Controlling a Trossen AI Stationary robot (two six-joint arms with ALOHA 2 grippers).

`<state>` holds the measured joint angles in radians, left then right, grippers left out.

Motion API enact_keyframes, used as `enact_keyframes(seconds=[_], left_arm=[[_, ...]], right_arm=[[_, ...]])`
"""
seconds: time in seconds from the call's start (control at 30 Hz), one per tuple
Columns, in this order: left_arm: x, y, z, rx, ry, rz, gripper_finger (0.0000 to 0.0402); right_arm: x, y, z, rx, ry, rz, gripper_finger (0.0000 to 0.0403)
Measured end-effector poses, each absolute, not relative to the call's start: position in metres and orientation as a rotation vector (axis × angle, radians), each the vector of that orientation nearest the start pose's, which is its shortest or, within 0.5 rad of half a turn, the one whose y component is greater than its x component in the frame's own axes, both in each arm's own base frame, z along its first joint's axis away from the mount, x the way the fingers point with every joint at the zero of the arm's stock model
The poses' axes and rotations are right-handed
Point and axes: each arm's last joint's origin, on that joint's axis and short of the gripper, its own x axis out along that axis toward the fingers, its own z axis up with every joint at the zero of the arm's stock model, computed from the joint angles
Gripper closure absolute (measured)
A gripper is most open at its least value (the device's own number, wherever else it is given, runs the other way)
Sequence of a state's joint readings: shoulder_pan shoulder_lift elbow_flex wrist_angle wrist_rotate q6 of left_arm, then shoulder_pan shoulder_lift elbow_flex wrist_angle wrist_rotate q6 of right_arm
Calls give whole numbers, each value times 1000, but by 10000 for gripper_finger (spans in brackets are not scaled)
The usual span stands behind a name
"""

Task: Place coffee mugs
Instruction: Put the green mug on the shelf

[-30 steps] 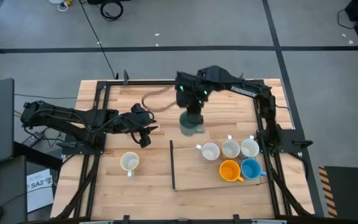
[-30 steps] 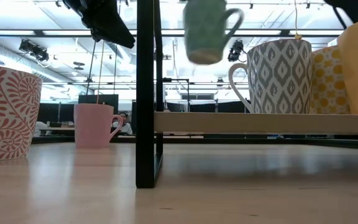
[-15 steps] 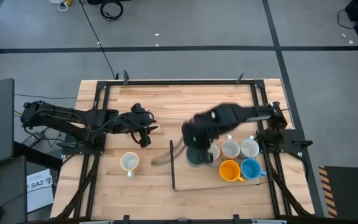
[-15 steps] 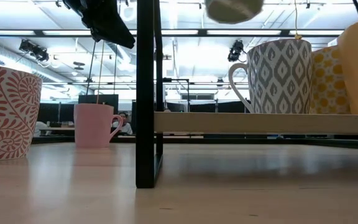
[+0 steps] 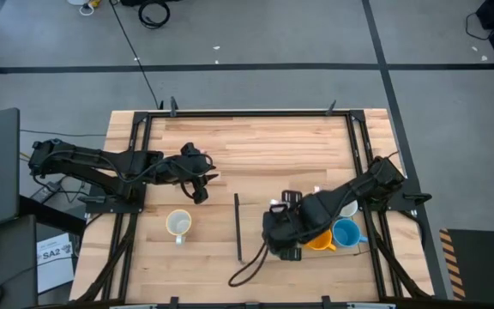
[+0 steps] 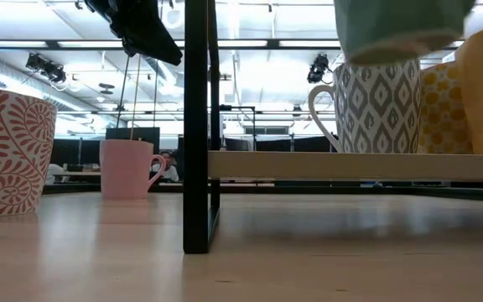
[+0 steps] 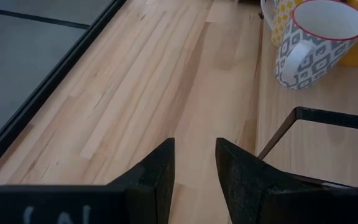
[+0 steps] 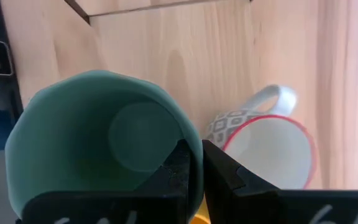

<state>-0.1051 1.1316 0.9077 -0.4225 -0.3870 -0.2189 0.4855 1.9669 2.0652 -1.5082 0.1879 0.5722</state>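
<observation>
Pinching the empty green mug's point(image 8: 104, 143) rim, the right tool point(image 8: 191, 171) hangs over the grey-patterned mug point(image 8: 266, 146).

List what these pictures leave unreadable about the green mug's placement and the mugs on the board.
- Green mug: handle unseen in every view; low view cuts its top off at the frame edge.
- Right gripper: fingertips pinch the rim.
- Grey-patterned mug: high view, hidden under the arm.
- Left gripper: idle, open.

"sa2" on a white paper sheet point(image 5: 54, 255) beside the table's left edge, no other legible text
</observation>
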Motion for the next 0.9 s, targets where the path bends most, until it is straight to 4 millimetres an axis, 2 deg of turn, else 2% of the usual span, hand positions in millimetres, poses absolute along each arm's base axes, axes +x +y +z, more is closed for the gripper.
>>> enact_keyframes(seconds=[0.27, 0.53, 0.73, 0.9], left_arm=[[235, -14, 290, -57, 594, 340, 278], [235, -14, 290, -56, 595, 340, 278], [235, -14, 290, -56, 595, 340, 278], [235, -14, 290, -56, 595, 340, 278]], right_arm=[[337, 178, 303, 37, 1357, -178, 374], [337, 178, 287, -18, 1391, -159, 374], [335, 178, 288, -59, 1410, -90, 373], [328, 174, 302, -64, 1378, -69, 373]])
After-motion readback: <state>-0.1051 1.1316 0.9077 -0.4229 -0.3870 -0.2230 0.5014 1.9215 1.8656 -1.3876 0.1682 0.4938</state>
